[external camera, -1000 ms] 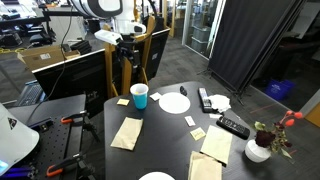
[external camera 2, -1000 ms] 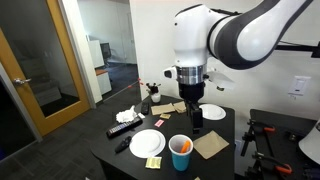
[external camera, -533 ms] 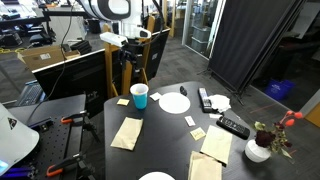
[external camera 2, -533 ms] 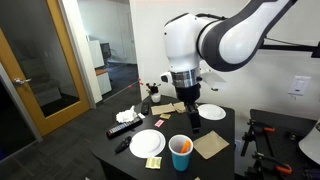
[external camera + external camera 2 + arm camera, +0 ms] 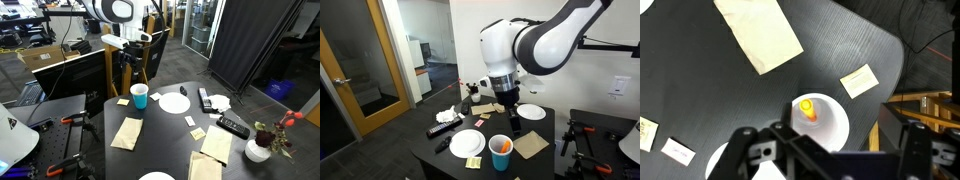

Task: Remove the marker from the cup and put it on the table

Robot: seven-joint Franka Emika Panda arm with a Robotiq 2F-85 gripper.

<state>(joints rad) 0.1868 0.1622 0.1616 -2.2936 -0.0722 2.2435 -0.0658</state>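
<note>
One marker [image 5: 807, 108] stands inside the cup [image 5: 836, 128].

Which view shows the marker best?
Wrist view: it looks straight down into the cup, the orange marker clear inside. In an exterior view the marker is only an orange smudge; in an exterior view the cup hides it.

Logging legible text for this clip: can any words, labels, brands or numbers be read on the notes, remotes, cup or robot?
No text can be read in any view.
Sticky note: any writing is too blurred to read.
Black remote: button markings too small to read.
Cup and marker: no print visible.
</note>
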